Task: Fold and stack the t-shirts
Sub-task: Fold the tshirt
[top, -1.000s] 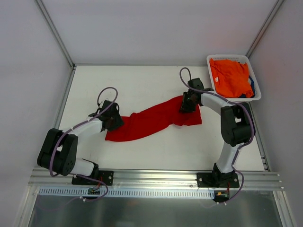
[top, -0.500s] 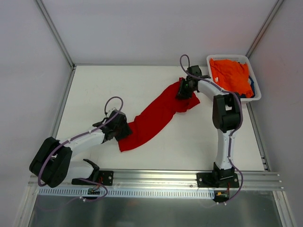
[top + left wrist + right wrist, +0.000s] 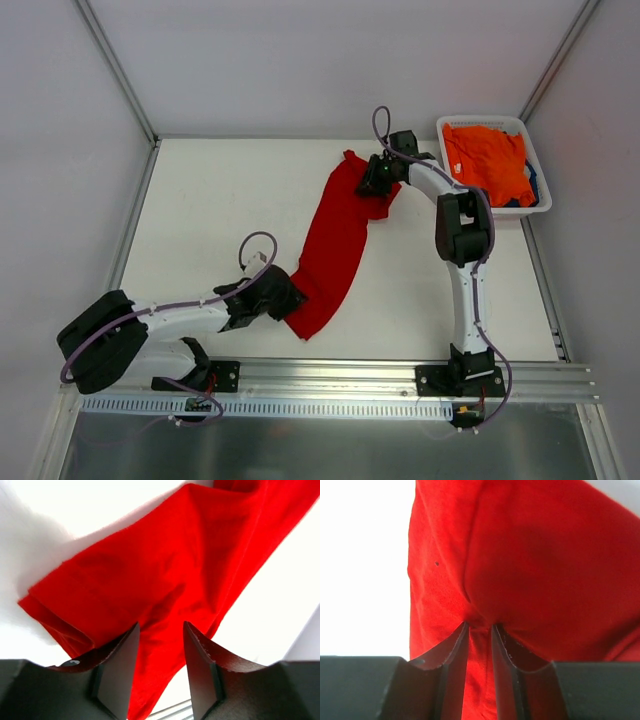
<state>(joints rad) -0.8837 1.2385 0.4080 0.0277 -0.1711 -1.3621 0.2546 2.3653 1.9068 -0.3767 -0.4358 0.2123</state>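
Diagonally, the red t-shirt (image 3: 335, 240) stretches between left gripper (image 3: 293, 300) and right gripper (image 3: 370, 184).

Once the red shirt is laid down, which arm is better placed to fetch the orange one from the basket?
Right. The right gripper pinches the red shirt just beside the basket with the orange shirt; the left gripper holds its near end, far from the basket.

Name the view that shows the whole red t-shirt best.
Top external: the red t-shirt shows end to end, stretched between the left tool and right tool. Each wrist view shows only the cloth nearest its tool.
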